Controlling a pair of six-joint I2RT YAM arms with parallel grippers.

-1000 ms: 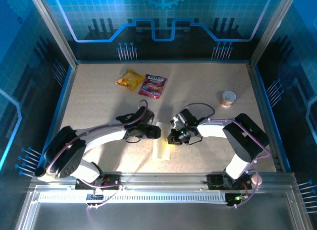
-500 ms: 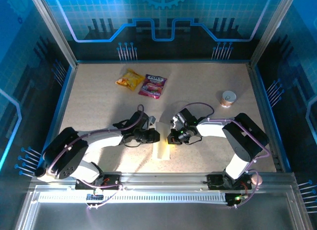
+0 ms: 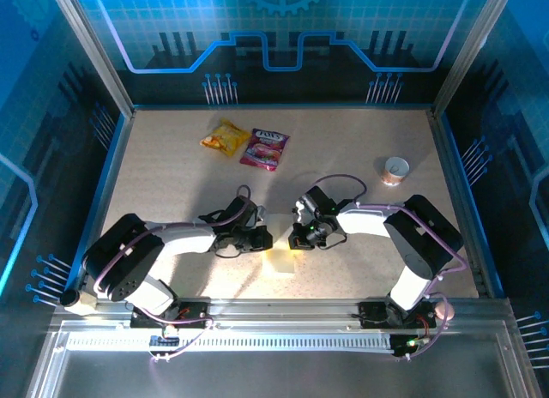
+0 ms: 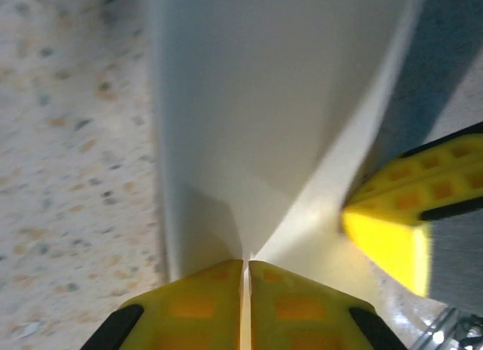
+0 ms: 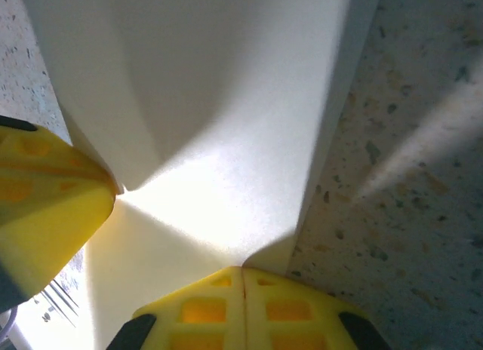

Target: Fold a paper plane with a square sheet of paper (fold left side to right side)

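The sheet of paper (image 3: 280, 257) lies as a narrow white folded strip at the table's near centre, between my two grippers. My left gripper (image 3: 268, 238) reaches in from the left. In the left wrist view its yellow fingers (image 4: 204, 301) are shut with a thin white edge of the paper (image 4: 264, 101) pinched between them (image 4: 247, 265). My right gripper (image 3: 296, 239) comes from the right, shut, its tips (image 5: 242, 271) set against the paper (image 5: 226, 101) with nothing seen between them. The paper rises in creases toward both tips. Each wrist view catches the other gripper's yellow finger.
A yellow snack packet (image 3: 225, 138) and a pink one (image 3: 265, 148) lie at the back, left of centre. A small round white cup (image 3: 395, 170) stands at the right. The speckled table (image 3: 171, 183) has raised blue walls on three sides.
My left gripper has drawn in low beside the strip and closed on the paper's left edge. The right gripper has stayed shut, almost still.
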